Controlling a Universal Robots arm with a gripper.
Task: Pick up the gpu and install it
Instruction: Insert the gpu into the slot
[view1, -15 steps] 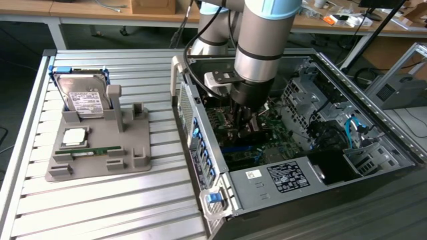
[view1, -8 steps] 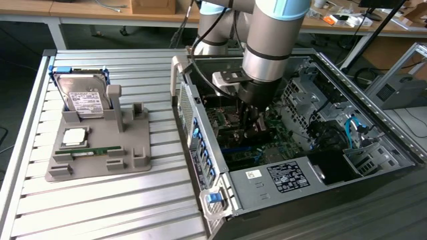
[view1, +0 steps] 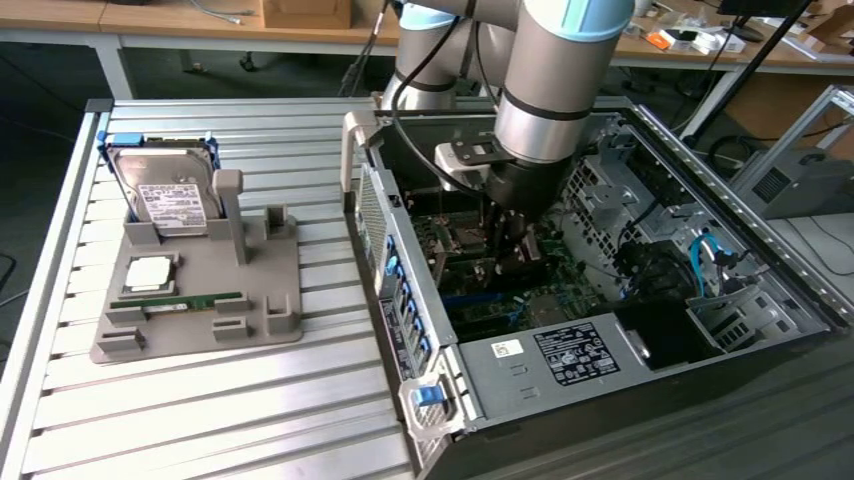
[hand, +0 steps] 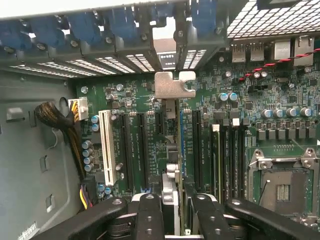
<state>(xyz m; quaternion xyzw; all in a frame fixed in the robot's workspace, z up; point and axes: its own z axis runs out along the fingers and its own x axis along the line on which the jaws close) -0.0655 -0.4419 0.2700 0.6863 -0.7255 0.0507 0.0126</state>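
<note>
End effector (hand: 172, 210) pinching the gpu (hand: 169, 150) inside the computer case (view1: 534, 385), on a ribbed metal table (view1: 200, 400).

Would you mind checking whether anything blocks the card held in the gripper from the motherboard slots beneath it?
Nothing visible does. The gripper holds the thin dark gpu card with its silvery bracket edge-on above the green motherboard, and the long black expansion slots below look unoccupied.

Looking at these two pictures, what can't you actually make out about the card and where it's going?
- Exterior view: whether the gpu is seated in a slot; the gripper and arm cover it.
- Wrist view: the card's flat faces, as it is seen edge-on; its near end is hidden between the fingers.
- Exterior view: the hard drive label text is too small to read.
</note>
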